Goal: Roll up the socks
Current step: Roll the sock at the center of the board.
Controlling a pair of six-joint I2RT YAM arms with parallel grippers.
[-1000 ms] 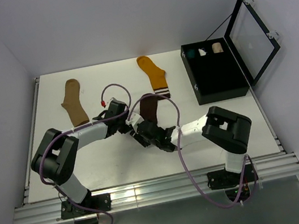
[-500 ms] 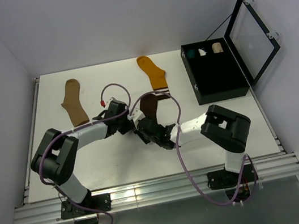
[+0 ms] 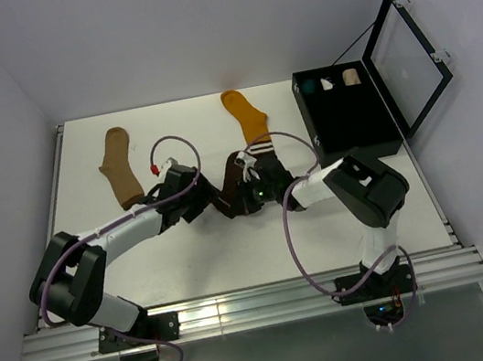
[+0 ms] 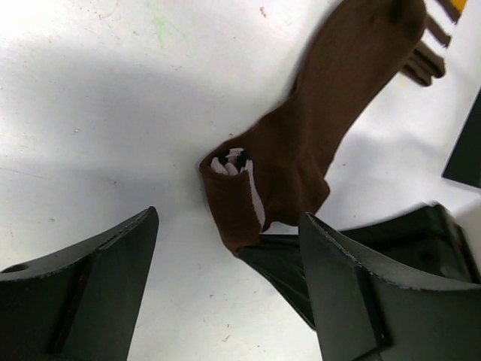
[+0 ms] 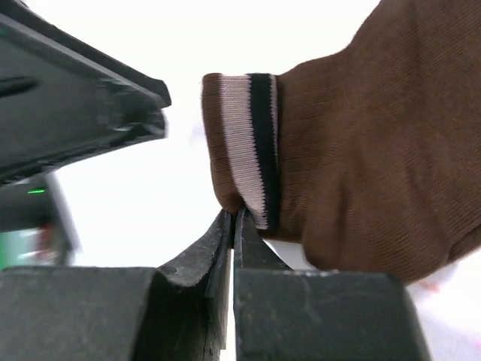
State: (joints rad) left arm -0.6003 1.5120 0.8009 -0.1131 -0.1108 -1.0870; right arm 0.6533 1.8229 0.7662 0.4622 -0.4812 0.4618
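While looking back one second, note both arms already at the dark brown fabric sock with a white-striped cuff (image 4: 338,113). Find the left hand (image 4: 228,219) gone from nearly closed to wide, gripping nothing, straddling the curled cuff end without touching it. Find the right hand (image 5: 233,226) gone from half open to pinched tight on the lower edge of that striped curl, shown by its own wrist camera as two black tips pressed together at the fabric. Read as a handover: first turn of the roll made, then passed across to the right hand. Places the brown sock mid-surface between the two hands, cuff folded over once, remaining length flat and reaching toward the mustard-orange sock with a striped cuff (image 3: 248,122). Leaves most of the rolling undone. Leaves the plain tan sock (image 3: 119,168) flat and untouched at far left, likewise the mustard-orange one. Expect the curl to loosen unless kept pinched until the left hand regrips
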